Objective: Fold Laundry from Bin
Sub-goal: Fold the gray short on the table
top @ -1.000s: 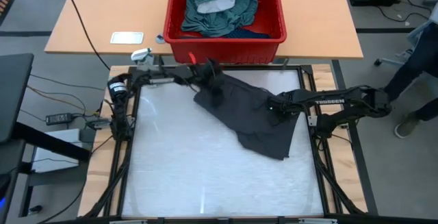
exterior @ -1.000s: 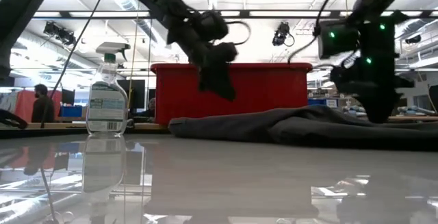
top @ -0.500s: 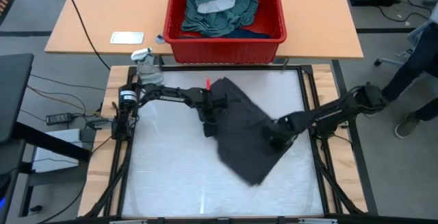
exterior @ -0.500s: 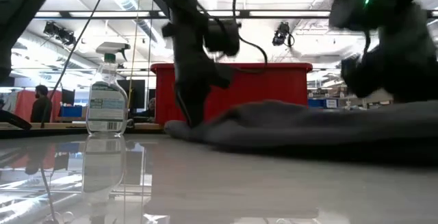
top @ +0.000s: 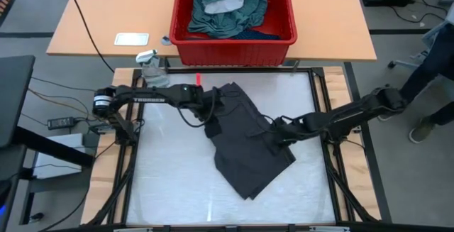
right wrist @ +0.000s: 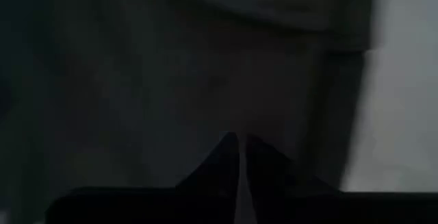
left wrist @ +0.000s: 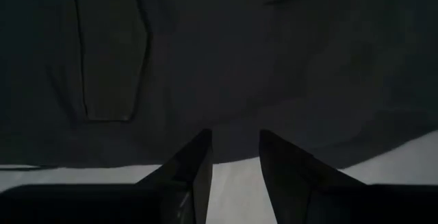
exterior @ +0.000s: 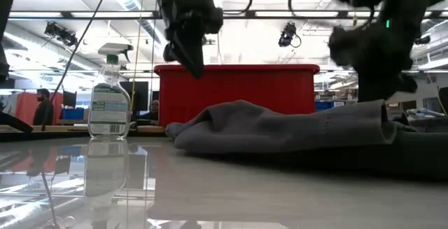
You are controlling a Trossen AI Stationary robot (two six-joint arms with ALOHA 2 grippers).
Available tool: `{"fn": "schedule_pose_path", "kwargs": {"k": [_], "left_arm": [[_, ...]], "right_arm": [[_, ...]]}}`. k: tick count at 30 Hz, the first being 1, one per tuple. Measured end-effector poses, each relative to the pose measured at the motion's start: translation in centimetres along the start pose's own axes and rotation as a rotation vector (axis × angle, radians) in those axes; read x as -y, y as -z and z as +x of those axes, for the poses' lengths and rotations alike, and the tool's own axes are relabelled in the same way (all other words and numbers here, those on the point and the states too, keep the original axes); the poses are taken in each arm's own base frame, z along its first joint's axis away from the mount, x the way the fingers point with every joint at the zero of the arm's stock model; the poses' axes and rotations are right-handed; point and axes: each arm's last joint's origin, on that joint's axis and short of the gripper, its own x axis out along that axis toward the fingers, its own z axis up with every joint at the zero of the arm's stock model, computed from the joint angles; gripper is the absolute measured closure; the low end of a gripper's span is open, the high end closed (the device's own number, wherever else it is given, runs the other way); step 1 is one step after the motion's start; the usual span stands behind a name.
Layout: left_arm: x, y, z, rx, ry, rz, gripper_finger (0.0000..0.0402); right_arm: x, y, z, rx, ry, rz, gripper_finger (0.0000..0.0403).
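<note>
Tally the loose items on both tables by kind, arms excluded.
Dark grey garment spread on the work surface: 1
Garments heaped in the bin, teal-green T-shirt, white piece and dark navy piece showing, maybe more underneath: 3 visible
Red bin: 1
Spray bottle: 1
Small white flat object on the wooden table: 1
Total: at least 7

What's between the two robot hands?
The dark grey garment. In the high view it lies spread on the table, with the left tool at one edge and the right tool over its other side.
</note>
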Motion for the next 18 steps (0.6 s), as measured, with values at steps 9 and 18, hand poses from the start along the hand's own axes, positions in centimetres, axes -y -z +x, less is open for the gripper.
{"fn": "schedule_pose_path", "kwargs": {"k": [9, 18], "left_arm": [[-0.4, 4.6, 3.2, 0.015, 0.043, -0.245, 0.0278], [-3.1, 8.1, 0.1, 0.262, 0.119, -0.449, 0.0265]], "right_arm": [[-1.5, 3.6, 3.0, -0.248, -0.191, -0.032, 0.0389], [-1.7, -0.7, -1.7, 0.010, -0.375, -0.012, 0.0334]]}}
